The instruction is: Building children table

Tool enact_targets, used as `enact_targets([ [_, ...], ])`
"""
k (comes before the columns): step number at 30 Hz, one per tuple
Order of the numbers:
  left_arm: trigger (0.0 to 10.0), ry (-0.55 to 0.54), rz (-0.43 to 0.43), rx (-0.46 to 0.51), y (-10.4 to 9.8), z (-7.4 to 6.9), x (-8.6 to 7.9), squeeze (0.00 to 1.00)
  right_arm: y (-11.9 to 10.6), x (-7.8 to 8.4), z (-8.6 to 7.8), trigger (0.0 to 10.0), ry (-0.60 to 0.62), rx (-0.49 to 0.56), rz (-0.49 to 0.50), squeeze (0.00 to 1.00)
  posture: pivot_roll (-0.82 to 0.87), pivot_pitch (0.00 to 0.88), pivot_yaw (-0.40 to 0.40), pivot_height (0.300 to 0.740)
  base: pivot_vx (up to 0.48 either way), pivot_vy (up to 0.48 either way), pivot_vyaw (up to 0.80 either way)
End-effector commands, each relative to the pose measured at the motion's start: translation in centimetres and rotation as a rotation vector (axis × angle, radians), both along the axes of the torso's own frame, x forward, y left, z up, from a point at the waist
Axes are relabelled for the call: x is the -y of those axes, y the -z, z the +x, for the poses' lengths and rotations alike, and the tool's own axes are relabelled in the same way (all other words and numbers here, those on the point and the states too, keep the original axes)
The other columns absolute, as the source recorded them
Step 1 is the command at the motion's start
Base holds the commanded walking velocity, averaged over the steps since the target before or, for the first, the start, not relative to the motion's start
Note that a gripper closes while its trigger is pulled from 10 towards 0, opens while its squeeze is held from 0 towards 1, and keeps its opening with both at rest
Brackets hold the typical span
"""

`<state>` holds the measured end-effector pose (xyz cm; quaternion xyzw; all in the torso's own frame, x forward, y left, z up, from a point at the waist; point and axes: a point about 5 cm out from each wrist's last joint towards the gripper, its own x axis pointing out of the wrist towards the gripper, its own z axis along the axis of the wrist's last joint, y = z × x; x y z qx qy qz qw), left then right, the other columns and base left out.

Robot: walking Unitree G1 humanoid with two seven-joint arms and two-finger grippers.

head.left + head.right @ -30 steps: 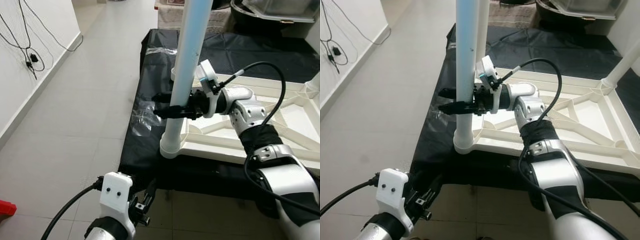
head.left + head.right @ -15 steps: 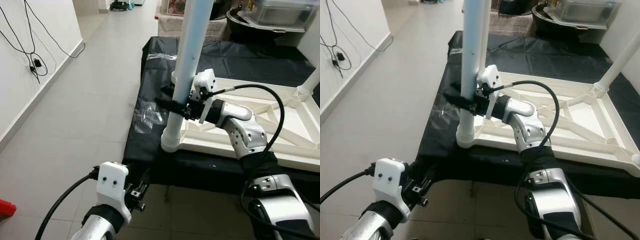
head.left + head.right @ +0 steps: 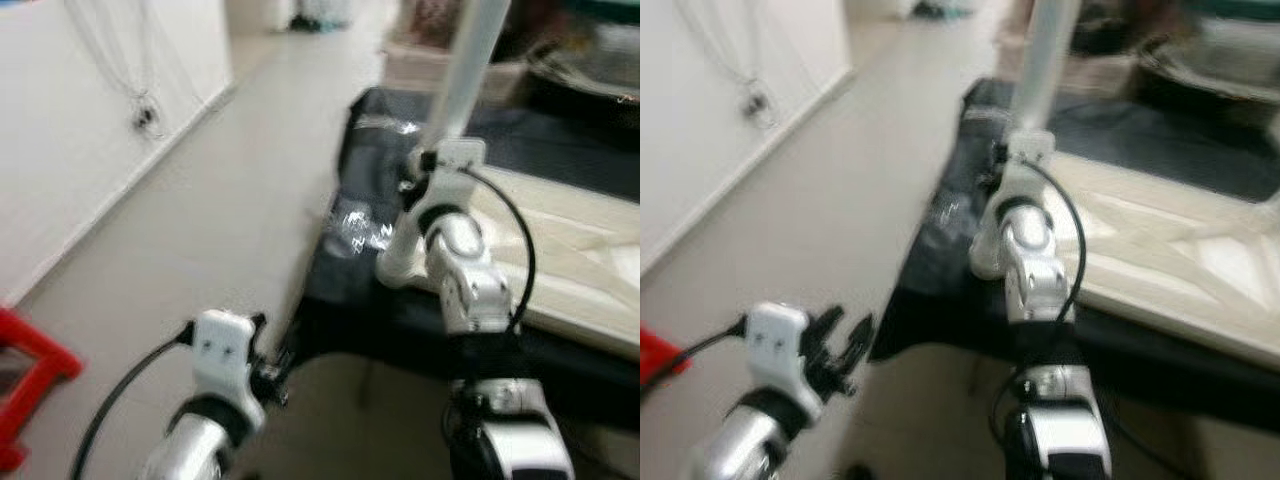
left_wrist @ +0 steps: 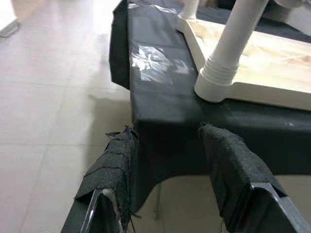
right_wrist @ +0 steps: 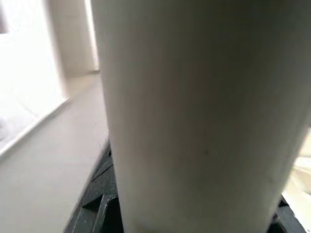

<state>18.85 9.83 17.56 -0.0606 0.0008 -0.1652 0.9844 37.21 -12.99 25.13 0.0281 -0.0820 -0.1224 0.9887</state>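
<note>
White table leg (image 4: 232, 43) seated at upturned tabletop's (image 4: 272, 53) near corner, right gripper (image 3: 420, 178) still clasping it. Head views now blurring. Left gripper (image 4: 170, 165) hanging open.

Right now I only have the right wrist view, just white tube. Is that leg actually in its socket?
Observer: Yes. The left wrist view shows the leg upright in the corner socket of the upturned tabletop. The right gripper is at the leg above the socket.
Operator: What's the tabletop on?
Observer: A black sheet that drapes over the edge toward the tiled floor.
Operator: Left gripper?
Observer: The left gripper is open and low, in front of the sheet's edge, apart from the leg.
</note>
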Motion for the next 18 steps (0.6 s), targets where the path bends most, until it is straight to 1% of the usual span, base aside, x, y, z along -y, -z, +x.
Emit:
enact_targets([
  [1,10.0,0.005,0.009,-0.014,0.4,0.0,0.0,0.00,3.0,0.0,-0.1,10.0,0.080,-0.127,0.039,0.00,0.09,0.179,-0.066,0.740,0.000,0.000,0.00],
  [4,10.0,0.007,0.010,-0.011,0.3,0.0,0.0,0.00,2.2,-1.4,-0.6,10.0,0.268,-0.077,0.087,0.00,0.10,0.178,-0.066,0.740,0.000,0.000,0.00],
  [6,10.0,0.009,0.009,-0.011,0.3,0.0,0.1,0.00,2.1,-2.3,-0.8,10.0,0.345,-0.086,0.115,0.00,0.11,0.180,-0.067,0.740,0.000,0.000,0.00],
  [9,10.0,0.010,0.008,-0.011,0.3,0.0,0.1,0.00,2.1,-2.8,-0.9,10.0,0.388,-0.103,0.130,0.00,0.11,0.180,-0.067,0.740,0.000,0.000,0.00],
  [10,10.0,0.014,0.006,-0.012,0.3,-0.1,0.2,0.00,1.9,-3.3,-0.7,10.0,0.402,-0.101,0.133,0.00,0.11,0.181,-0.067,0.740,0.000,0.000,0.00],
  [12,10.0,0.014,0.006,-0.012,0.3,-0.1,0.2,0.00,1.9,-3.3,-0.7,10.0,0.402,-0.101,0.133,0.00,0.11,0.181,-0.067,0.740,0.000,0.000,0.00],
  [13,10.0,0.023,-0.001,-0.013,0.3,-0.3,0.4,0.00,1.6,-4.1,-0.6,10.0,0.436,-0.101,0.137,0.00,0.11,0.182,-0.067,0.740,0.000,0.000,0.00],
  [15,10.0,0.027,-0.004,-0.013,0.3,-0.3,0.5,0.00,1.5,-4.3,-0.6,10.0,0.451,-0.102,0.138,0.00,0.11,0.182,-0.067,0.740,0.000,0.000,0.00],
  [18,10.0,0.123,-0.034,0.004,-0.1,-1.0,1.6,0.00,1.2,-4.4,-0.6,10.0,0.503,-0.091,0.142,0.00,0.12,0.187,-0.065,0.740,0.000,0.000,0.00],
])
